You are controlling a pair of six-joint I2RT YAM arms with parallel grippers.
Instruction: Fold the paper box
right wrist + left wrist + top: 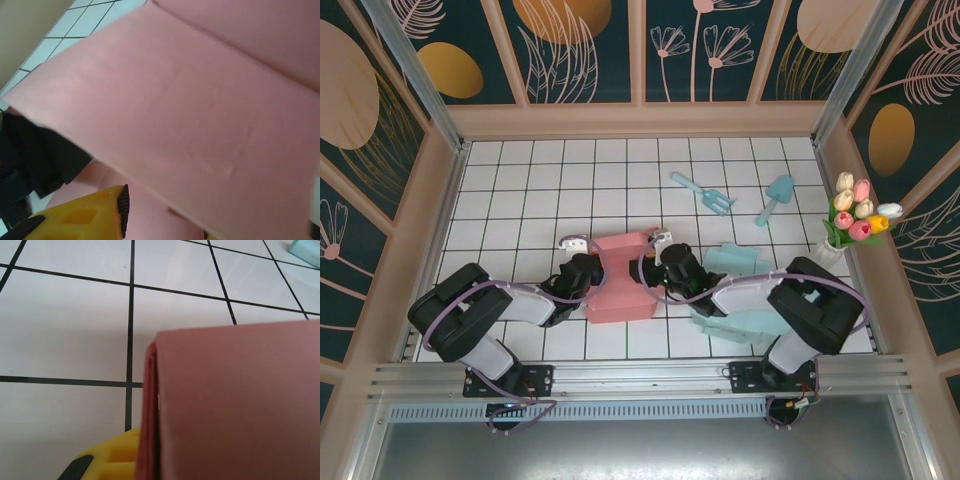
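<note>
Nearest us, at the front of the white tiled table (520, 180), both arms bend inward onto the pink paper box (620, 275), which sits near the table's front edge, about mid-width. The left gripper (592, 278) meets the box's left side. From the left wrist we see its jaws pressed together, pinching a folded, layered edge of the box, with one yellow finger (117, 460) just beside the stacked layers. The right gripper (652, 278) is at the box's right side. From the right wrist a broad creased pink panel lies over a yellow finger (85, 217), and we cannot tell how those jaws stand. The box is matte plain pink and partly folded, narrower at its middle. Just right of it lies flat pale blue cardboard (735, 262). Farther back are a teal toy rake (703, 192), a teal toy shovel (775, 198), and a vase of tulips (855, 220) at the right wall.
</note>
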